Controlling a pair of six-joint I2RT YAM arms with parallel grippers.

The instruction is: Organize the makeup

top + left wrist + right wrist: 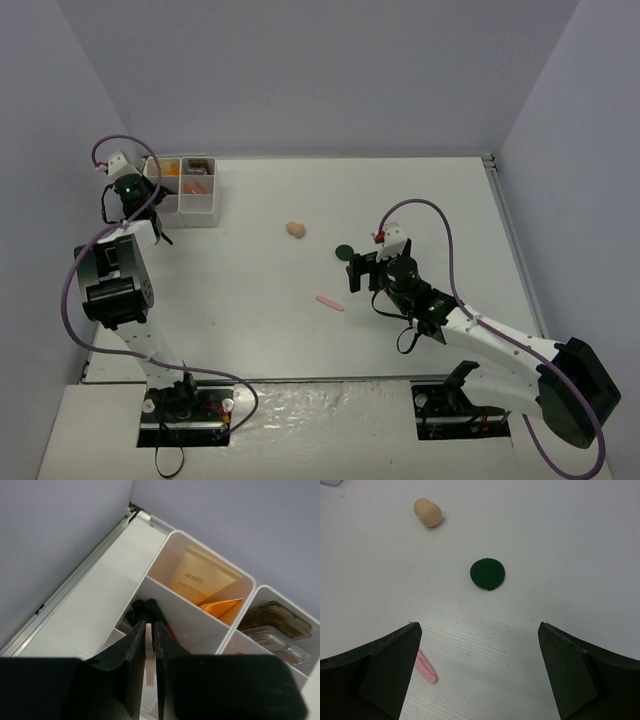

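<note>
Left gripper (146, 615) pressed together over white box (185, 612). Right gripper (477, 627) spread wide above desk (570, 555). Loose there: one green compact (487, 574), one beige sponge (428, 512), one pink stick (426, 666).

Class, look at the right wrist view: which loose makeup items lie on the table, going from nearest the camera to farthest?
pink stick → dark-green round compact → beige sponge

My black right gripper (479, 626) faces a dark-green round compact (487, 574), a beige rounded sponge (428, 512) and a pink thin stick (426, 666).
</note>
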